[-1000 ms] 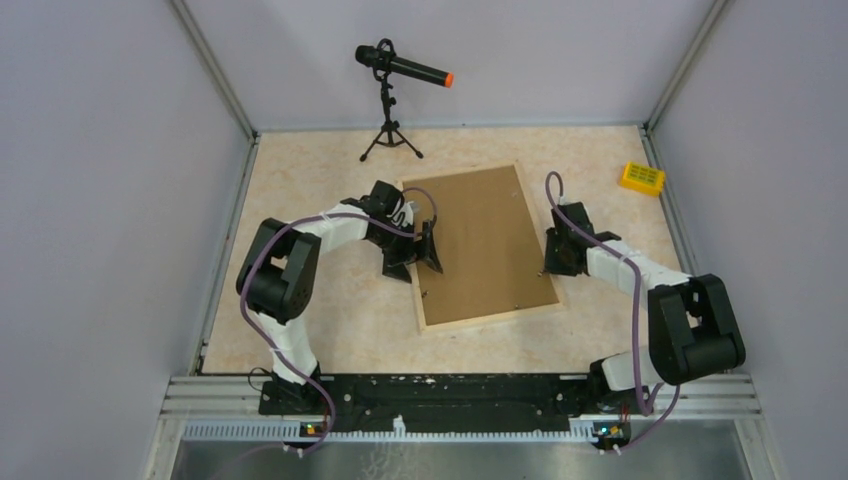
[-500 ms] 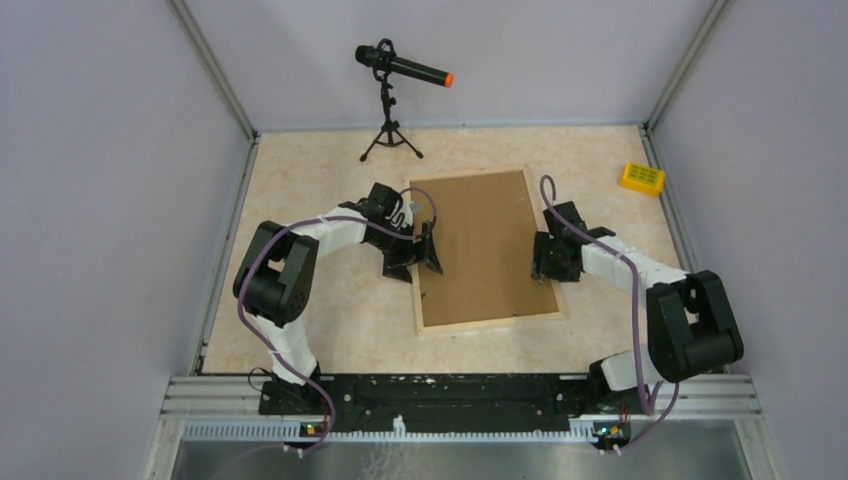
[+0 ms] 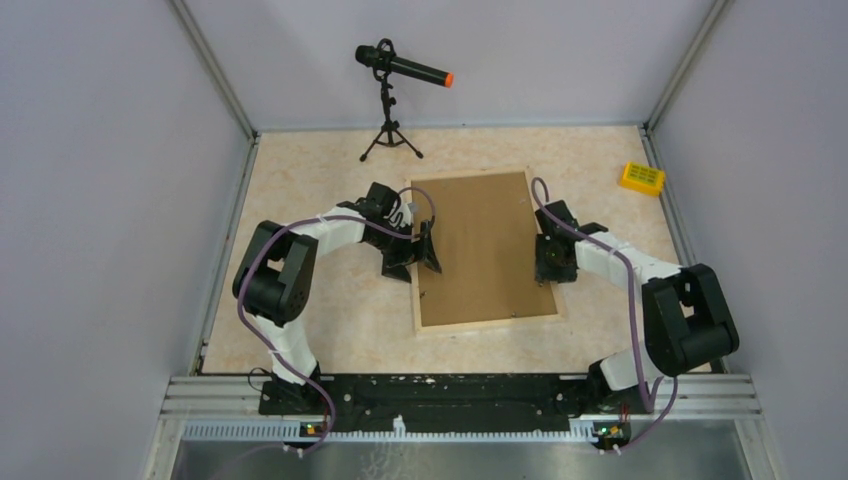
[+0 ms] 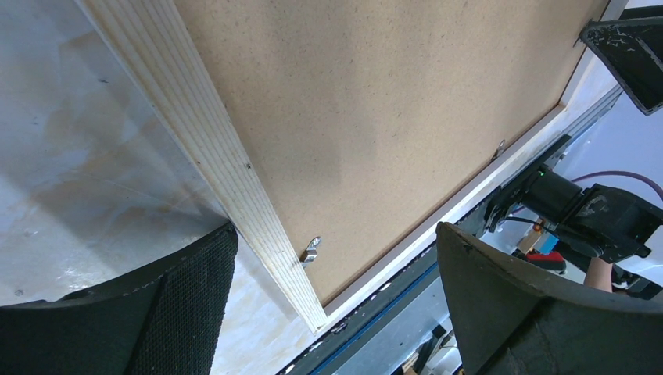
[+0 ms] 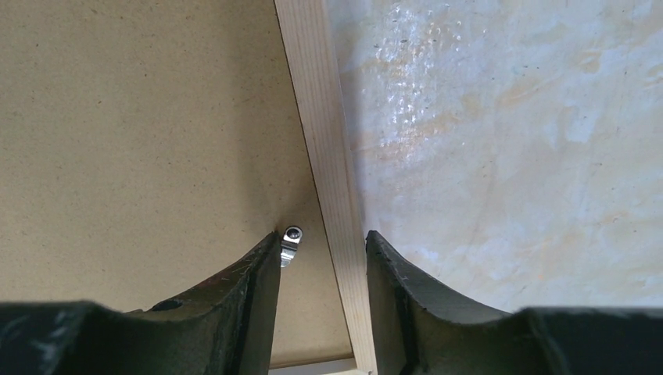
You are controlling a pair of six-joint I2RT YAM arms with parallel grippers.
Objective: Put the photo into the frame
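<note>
Marbled tabletop [image 3: 330, 300] around frame [image 3: 490, 322], right gripper [image 5: 322, 242] astride rail [image 5: 324, 141]

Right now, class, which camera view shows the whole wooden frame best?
The top external view: the frame lies whole, brown backing board inside it. The left wrist view shows two corners and parts of three rails; the right wrist view only one corner and parts of two rails.

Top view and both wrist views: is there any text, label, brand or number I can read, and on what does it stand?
None can be read in any view.
backing board: plain brown, no print.
frame: bare pale wood, no mark.
yellow block: grid pattern only, too small to show any lettering.
microphone: black with an orange tip, no marking can be made out.
</note>
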